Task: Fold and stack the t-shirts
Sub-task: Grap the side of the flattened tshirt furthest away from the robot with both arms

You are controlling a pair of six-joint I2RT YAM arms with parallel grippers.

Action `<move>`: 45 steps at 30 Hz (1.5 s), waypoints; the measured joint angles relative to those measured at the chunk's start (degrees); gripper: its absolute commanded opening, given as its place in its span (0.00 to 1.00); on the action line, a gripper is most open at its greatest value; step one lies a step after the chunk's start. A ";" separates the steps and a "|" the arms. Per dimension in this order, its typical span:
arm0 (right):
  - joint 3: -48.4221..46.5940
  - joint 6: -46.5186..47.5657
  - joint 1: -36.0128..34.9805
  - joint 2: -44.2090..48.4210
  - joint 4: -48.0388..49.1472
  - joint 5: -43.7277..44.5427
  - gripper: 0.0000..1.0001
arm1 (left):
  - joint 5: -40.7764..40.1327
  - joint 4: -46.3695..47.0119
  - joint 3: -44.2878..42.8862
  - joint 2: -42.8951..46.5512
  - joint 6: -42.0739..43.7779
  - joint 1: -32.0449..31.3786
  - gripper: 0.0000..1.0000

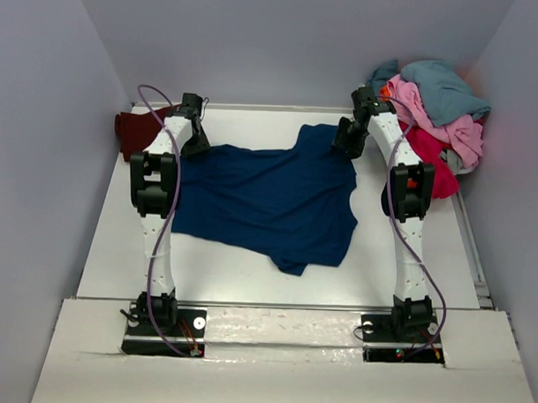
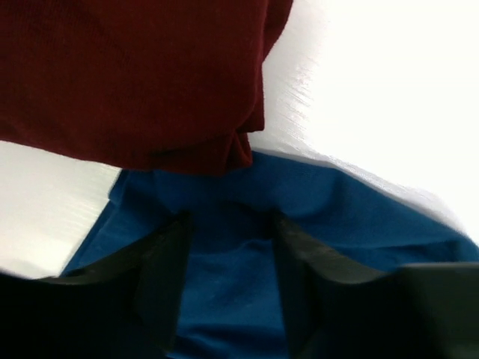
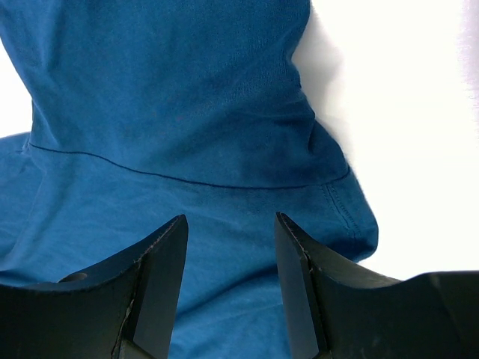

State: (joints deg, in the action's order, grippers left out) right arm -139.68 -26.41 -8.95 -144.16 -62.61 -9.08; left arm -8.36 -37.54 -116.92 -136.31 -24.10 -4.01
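Navy t-shirt (image 1: 269, 201) is spread on the counter (image 1: 231, 280), its long axis laid from the left jaws to the right jaws, with the hem apparently toward the left. Both pairs of jaws are seen apart, over the cloth. Only navy cloth should be pinched, evenly at both ends; the maroon t-shirt (image 2: 135, 75) just beyond the left jaws is to be avoided.

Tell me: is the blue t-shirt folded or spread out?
Spread out. The blue t-shirt lies flat on the table, with both sleeves sticking out, one far, one near.
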 measured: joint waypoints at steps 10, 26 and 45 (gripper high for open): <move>0.02 -0.15 0.00 0.00 0.07 -0.24 0.56 | -0.79 0.52 1.07 0.52 0.26 0.17 0.24; 3.04 0.07 0.00 0.00 0.48 -0.20 0.56 | -2.91 1.22 4.07 2.73 0.26 0.17 0.43; 7.52 0.76 0.00 0.44 2.64 -0.20 0.55 | -6.23 2.10 5.55 7.19 0.39 -0.48 0.16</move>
State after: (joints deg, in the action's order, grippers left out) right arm -132.16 -25.65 -8.95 -143.72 -59.96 -9.28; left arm -14.59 -35.44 -111.37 -129.12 -23.70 -4.49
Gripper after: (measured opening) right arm 0.556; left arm 0.291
